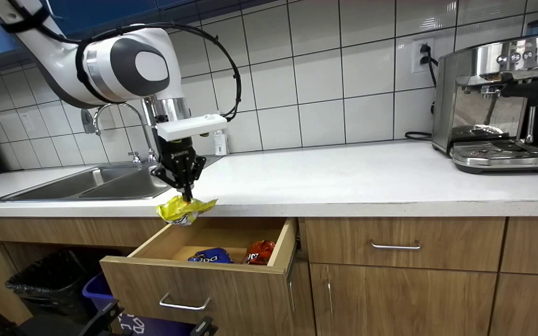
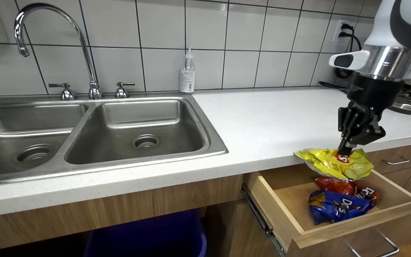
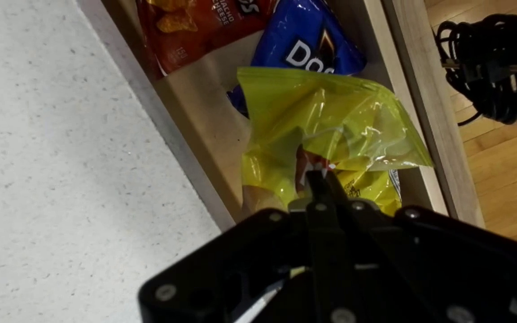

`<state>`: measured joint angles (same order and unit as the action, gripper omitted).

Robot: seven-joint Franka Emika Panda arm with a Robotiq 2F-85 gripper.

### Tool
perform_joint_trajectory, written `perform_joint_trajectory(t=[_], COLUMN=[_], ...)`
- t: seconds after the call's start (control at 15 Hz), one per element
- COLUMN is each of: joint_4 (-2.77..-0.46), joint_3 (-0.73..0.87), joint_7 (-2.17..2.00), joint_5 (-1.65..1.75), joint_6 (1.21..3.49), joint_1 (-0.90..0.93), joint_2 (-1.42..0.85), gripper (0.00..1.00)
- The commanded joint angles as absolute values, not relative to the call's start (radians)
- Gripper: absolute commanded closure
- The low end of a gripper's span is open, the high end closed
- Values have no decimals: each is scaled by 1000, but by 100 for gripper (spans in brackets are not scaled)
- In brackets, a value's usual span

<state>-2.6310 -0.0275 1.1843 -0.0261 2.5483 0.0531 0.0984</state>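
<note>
My gripper (image 1: 187, 197) is shut on a crinkled yellow chip bag (image 1: 174, 211), pinching it near its middle. The bag hangs in the air above the pulled-out drawer (image 1: 129, 284), by the counter's front edge. In the wrist view the fingertips press together over the red logo of the yellow bag (image 3: 281, 98), which spreads out beyond them. Inside the drawer lie a blue chip bag (image 2: 334, 208) and a red chip bag (image 2: 332, 185), side by side and touching. The yellow bag covers part of the blue bag (image 3: 303, 36) in the wrist view.
A white counter (image 1: 325, 177) runs behind the drawer, with a double sink (image 2: 145, 125) set into it and a clear bottle (image 2: 187, 76) at the wall. An espresso machine (image 1: 493, 107) stands further along. Below are a black-lined bin (image 1: 54, 280) and a blue bin (image 2: 148, 235).
</note>
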Motion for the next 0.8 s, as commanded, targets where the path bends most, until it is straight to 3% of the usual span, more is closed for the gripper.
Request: perform_joint_trajectory(t=[0.0, 0.73], joint_4=[-2666, -2703], joint_3=[-24, -34], joint_7=[1190, 1141], joint_5=[6, 90], joint_6=[2564, 2652], joint_1=[63, 70], joint_2=[123, 77], gripper=[100, 100])
